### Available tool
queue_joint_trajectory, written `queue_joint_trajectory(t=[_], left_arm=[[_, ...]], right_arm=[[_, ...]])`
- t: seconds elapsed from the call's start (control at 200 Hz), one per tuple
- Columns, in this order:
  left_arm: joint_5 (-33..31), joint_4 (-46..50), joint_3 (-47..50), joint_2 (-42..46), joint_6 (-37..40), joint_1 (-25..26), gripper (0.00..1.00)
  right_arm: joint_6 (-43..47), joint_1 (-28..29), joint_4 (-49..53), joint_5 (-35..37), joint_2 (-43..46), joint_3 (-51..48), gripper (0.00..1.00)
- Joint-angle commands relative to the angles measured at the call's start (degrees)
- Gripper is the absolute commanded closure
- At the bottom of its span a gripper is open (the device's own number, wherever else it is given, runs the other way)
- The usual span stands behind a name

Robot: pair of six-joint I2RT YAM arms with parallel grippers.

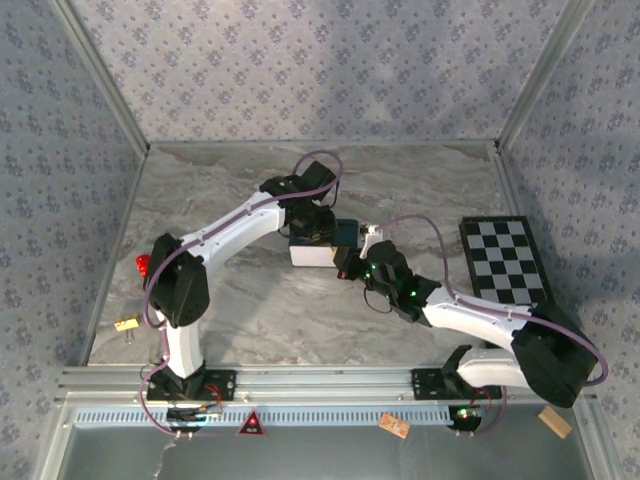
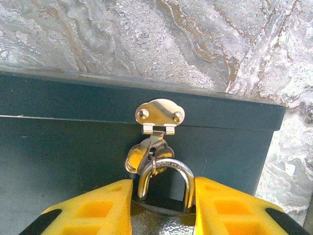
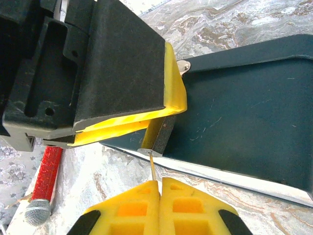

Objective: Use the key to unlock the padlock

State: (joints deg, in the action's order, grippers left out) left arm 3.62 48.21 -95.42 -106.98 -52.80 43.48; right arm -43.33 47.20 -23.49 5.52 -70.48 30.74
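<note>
The padlock [image 2: 164, 183] hangs by its silvery shackle from the hasp [image 2: 159, 115] on the dark tin [image 2: 73, 147]. My left gripper [image 2: 164, 190] is shut on the padlock's dark body, one yellow pad on each side. In the right wrist view the padlock [image 3: 161, 137] sticks out below the left gripper's yellow pads [image 3: 146, 122]. My right gripper [image 3: 160, 183] is shut on the key [image 3: 153, 169]. The key's thin blade reaches up to the padlock's bottom face. From above, both grippers meet at the tin [image 1: 312, 254], the left gripper [image 1: 318, 228] over it and the right gripper [image 1: 350, 262] at its right end.
A red cylinder [image 3: 46, 171] with a silvery mesh end lies on the marble table [image 3: 230, 19] left of the tin. A checkerboard [image 1: 505, 260] lies at the right. A red object [image 1: 143, 265] and a small yellow item [image 1: 127, 324] sit near the left wall.
</note>
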Motion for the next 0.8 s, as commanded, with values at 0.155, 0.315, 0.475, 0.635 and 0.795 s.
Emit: queue_joint_trajectory(t=[0.155, 0.315, 0.475, 0.635, 0.795], left_arm=[[0.25, 1.69, 2.0, -1.92, -1.95, -0.25, 0.69], [0.34, 1.26, 1.97, -2.25, -2.39, -0.27, 0.69], [0.25, 1.14, 2.08, -2.24, -2.49, -0.3, 0.68], [0.51, 1.04, 2.03, -2.44, -2.58, -0.33, 0.68], [0.49, 1.09, 1.9, -2.92, -2.57, -0.44, 0.68]], right_arm=[[-3.27, 0.57, -1.74, 2.74, -0.38, -1.65, 1.0], [-3.7, 0.62, -3.89, 2.05, -1.65, -1.66, 1.0], [-3.67, 0.7, -6.26, 1.3, -2.36, -1.79, 1.0], [-3.34, 1.09, -6.45, 1.59, -2.41, -1.58, 1.0], [-2.82, 1.31, -6.78, 0.88, -2.12, -1.43, 1.0]])
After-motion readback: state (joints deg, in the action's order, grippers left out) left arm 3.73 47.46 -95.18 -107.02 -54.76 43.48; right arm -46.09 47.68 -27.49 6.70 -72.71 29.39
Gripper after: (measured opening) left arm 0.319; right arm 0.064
